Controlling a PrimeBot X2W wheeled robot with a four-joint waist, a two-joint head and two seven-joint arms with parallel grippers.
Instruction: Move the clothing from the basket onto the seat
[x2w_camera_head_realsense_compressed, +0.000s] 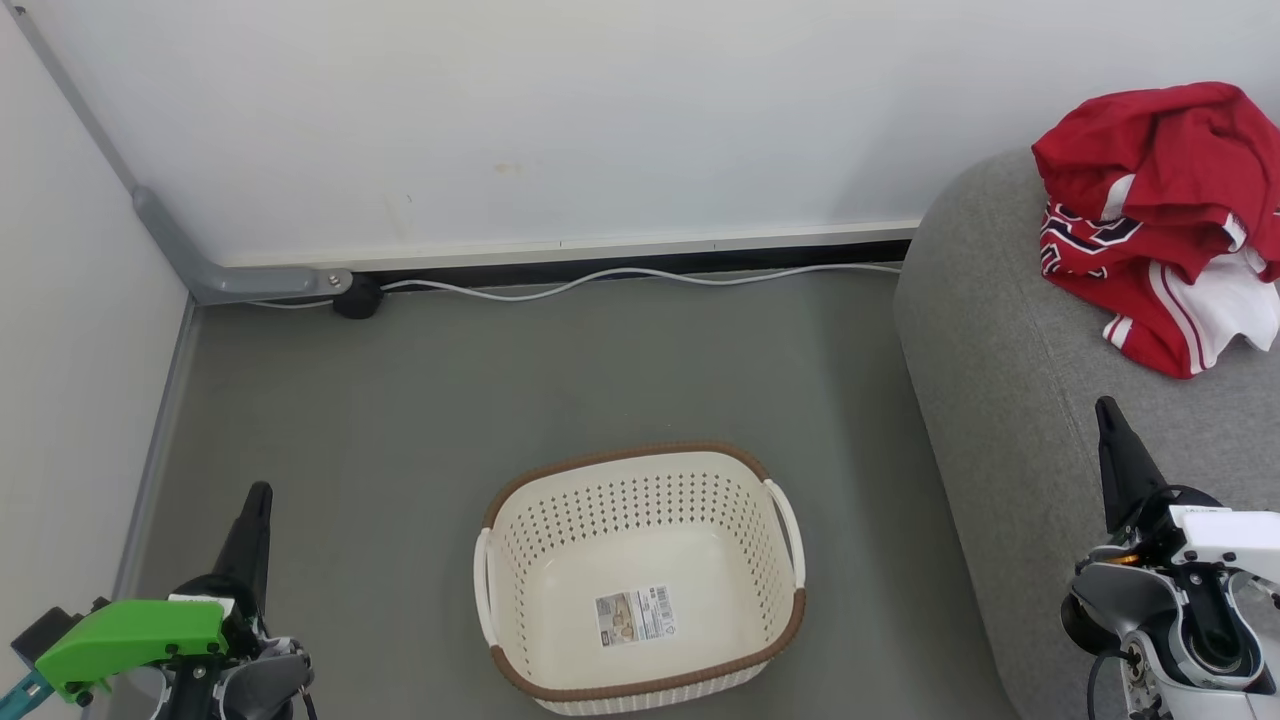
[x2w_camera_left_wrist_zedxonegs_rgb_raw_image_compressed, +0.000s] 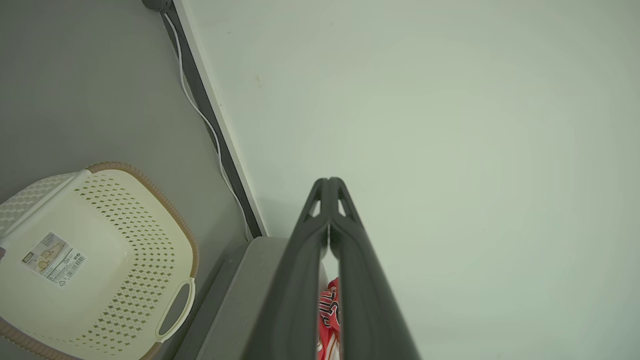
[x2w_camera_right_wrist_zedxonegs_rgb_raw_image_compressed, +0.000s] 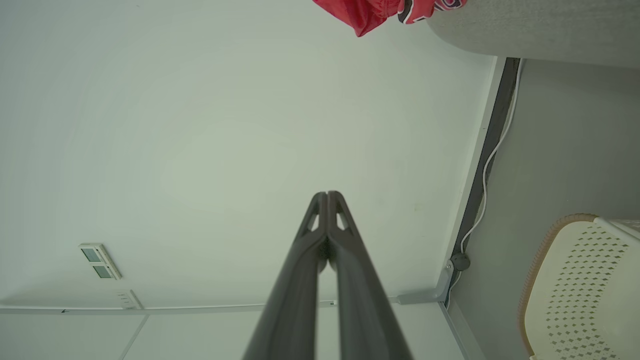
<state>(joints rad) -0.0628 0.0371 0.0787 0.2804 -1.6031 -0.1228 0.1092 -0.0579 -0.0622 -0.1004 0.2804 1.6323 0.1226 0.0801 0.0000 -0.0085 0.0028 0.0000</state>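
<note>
In the head view, the basket (x2w_camera_head_realsense_compressed: 622, 456) stands on the grey floor (x2w_camera_head_realsense_compressed: 450, 400) at the lower middle of the frame, its cream floor in plain sight with a label sticker (x2w_camera_head_realsense_compressed: 635, 615) stuck on it. The clothing (x2w_camera_head_realsense_compressed: 1160, 200) lies in a crumpled red heap at the upper right, on top of the seat (x2w_camera_head_realsense_compressed: 990, 330), which fills the right edge; white stripes and a white panel show along the heap's lower side. The left gripper (x2w_camera_head_realsense_compressed: 256, 497) stands at the lower left and the right gripper (x2w_camera_head_realsense_compressed: 1108, 415) at the lower right, in front of the seat, well apart from the heap. Each shows as one dark blade. A white cable (x2w_camera_head_realsense_compressed: 600, 279) runs along the foot of the wall (x2w_camera_head_realsense_compressed: 600, 120).

In the left wrist view, the left gripper (x2w_camera_left_wrist_zedxonegs_rgb_raw_image_compressed: 329, 184) rises from the bottom middle with its tips pressed together and nothing between them. A strip of the clothing (x2w_camera_left_wrist_zedxonegs_rgb_raw_image_compressed: 329, 312) with block lettering shows through the slit lower down, resting on the seat (x2w_camera_left_wrist_zedxonegs_rgb_raw_image_compressed: 240, 290). The basket (x2w_camera_left_wrist_zedxonegs_rgb_raw_image_compressed: 125, 225) sits at the lower left.

In the right wrist view, the right gripper (x2w_camera_right_wrist_zedxonegs_rgb_raw_image_compressed: 327, 196) is likewise closed tip to tip on nothing. The clothing (x2w_camera_right_wrist_zedxonegs_rgb_raw_image_compressed: 380, 12) hangs over the seat (x2w_camera_right_wrist_zedxonegs_rgb_raw_image_compressed: 540, 25) at the top edge. The basket (x2w_camera_right_wrist_zedxonegs_rgb_raw_image_compressed: 575, 280) is at the lower right.
</note>
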